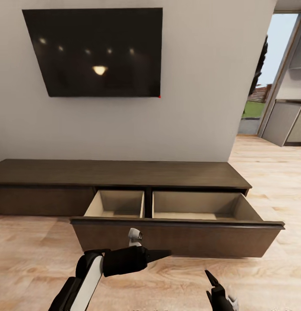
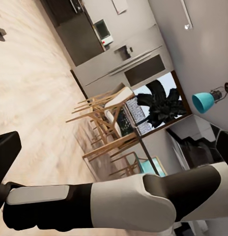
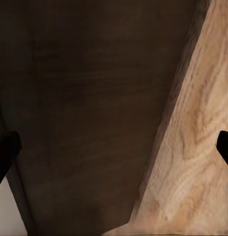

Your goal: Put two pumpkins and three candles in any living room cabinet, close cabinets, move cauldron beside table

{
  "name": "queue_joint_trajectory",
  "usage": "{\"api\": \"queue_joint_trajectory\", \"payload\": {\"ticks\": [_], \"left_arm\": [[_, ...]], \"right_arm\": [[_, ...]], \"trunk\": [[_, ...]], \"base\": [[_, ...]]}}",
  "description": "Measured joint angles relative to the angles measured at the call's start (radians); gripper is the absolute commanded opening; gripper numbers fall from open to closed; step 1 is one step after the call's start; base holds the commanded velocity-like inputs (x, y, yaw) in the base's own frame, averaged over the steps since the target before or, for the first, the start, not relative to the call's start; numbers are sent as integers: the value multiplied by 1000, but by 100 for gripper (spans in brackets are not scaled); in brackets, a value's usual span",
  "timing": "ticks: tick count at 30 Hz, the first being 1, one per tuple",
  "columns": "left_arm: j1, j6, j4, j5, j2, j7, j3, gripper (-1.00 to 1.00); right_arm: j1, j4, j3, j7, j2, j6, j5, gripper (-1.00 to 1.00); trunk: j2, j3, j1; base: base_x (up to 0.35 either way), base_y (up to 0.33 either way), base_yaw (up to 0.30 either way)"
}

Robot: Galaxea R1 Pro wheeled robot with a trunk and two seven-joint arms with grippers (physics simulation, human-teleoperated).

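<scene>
The cabinet [image 1: 124, 172] is a long, low, dark brown unit against the wall. Its wide drawer [image 1: 176, 235] is pulled out toward me. Both beige compartments show nothing inside, though their near floor is hidden behind the drawer front. My left gripper [image 1: 161, 255] hangs open and empty just in front of the drawer front, pointing right. My right gripper [image 1: 212, 286] sits low at the right, open and empty, facing the dark drawer front [image 3: 89, 113] close up. The pumpkins, candles, cauldron and table are out of view.
A black TV [image 1: 96, 52] hangs on the wall above the cabinet. Light wood floor [image 1: 33, 255] spreads around me. A doorway [image 1: 265, 77] opens at the right. The left wrist view looks back at wooden dining chairs [image 2: 101, 115] and kitchen units [image 2: 79, 34].
</scene>
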Motion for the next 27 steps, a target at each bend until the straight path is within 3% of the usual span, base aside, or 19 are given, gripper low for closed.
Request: {"api": "queue_joint_trajectory", "payload": {"ticks": [9,13,17,19,21,24,27], "left_arm": [[0,0,0,0,1,0,0,100],[0,0,1,3,1,0,1,100],[0,0,2,3,1,0,1,100],[0,0,2,2,-1,0,1,100],[0,0,2,2,-1,0,0,100],[0,0,1,2,-1,0,0,100],[0,0,0,1,-2,0,0,100]], "right_arm": [[0,4,3,2,-1,-60,5,100],[0,5,17,-1,-1,-70,40,100],[0,19,24,-58,-2,-67,59,100],[0,20,33,-133,-2,-64,92,100],[0,19,60,-190,-2,-69,166,100],[0,20,80,-220,-1,-94,236,100],[0,21,84,-226,-2,-150,254,100]], "trunk": [[63,28,-34],[91,41,-50],[119,53,-65],[133,60,-73],[147,66,-81],[168,75,-92],[189,85,-104]], "base": [[-243,199,0],[-88,63,0],[-17,12,0],[-4,3,0],[-1,1,0],[0,0,0],[0,0,0]]}}
